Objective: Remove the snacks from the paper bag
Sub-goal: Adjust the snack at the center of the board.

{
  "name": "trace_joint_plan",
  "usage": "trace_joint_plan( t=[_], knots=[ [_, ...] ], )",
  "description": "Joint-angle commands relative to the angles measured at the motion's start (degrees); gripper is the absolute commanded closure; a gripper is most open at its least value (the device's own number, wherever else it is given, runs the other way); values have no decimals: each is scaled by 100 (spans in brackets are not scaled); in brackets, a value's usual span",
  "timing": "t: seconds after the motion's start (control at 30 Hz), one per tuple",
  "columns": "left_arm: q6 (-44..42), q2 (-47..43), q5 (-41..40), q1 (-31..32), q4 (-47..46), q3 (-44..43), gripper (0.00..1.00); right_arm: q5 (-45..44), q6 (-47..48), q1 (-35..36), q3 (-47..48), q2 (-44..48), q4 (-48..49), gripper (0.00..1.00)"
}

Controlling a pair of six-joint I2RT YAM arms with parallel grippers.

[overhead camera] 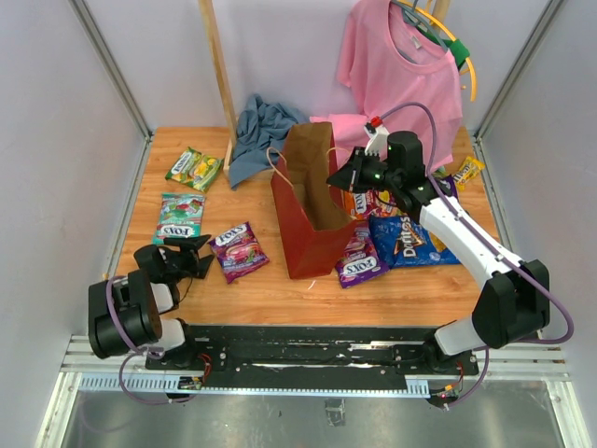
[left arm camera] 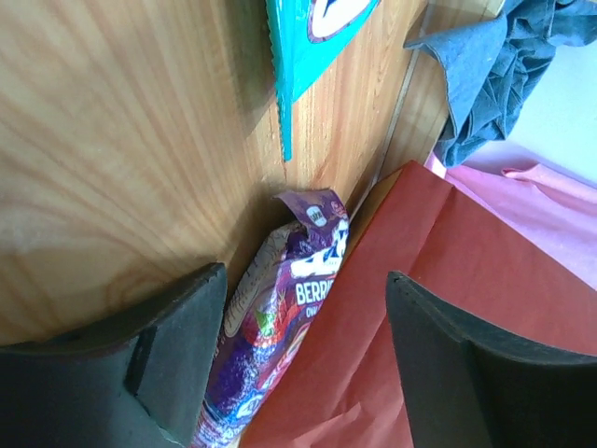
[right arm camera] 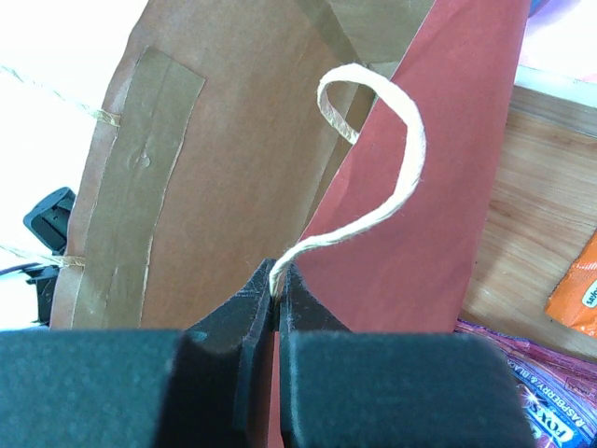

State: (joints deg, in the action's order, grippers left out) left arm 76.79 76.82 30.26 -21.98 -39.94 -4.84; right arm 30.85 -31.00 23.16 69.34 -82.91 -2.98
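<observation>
Pinching the twine handle tight between its two fingers, the right gripper is shut on the string. This is most likely so the paper bag stands up in the middle of the table with its mouth open. No snack shows inside the bag from these views. The left gripper sits low with its fingers wide apart and nothing in them, pointing at a purple packet lying close by the bag's red side. Other snacks lie flat on the wood: green-yellow packets and a teal packet on the left, the blue Doritos bag on the right. The job looks barely begun.
</observation>
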Motion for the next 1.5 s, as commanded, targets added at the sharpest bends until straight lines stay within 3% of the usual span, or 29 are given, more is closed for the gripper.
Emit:
trace_joint_plan(
  t=[0.0,0.53,0.67,0.87,1.17,1.3,1.47],
  knots=[
    [-50,445,-114,9,-349,-146,30,-37,134,75,-2,57,-88,99],
    [-52,1888,142,9,-1699,-526,80,-10,137,79,44,-48,-71,99],
    [-174,1855,125,8,-1527,-665,99,-14,143,75,51,-67,-66,99],
    [-763,1235,-296,8,-705,-776,100,-38,161,76,56,-67,-97,99],
    [-2670,-560,-2581,30,1903,-1231,99,58,17,84,13,-145,48,99],
    [-2772,-374,-2621,33,1888,-1289,99,77,-22,93,16,-125,78,99],
    [-2721,721,-2151,33,1586,-1498,99,40,45,101,48,-38,-8,99]
  ],
)
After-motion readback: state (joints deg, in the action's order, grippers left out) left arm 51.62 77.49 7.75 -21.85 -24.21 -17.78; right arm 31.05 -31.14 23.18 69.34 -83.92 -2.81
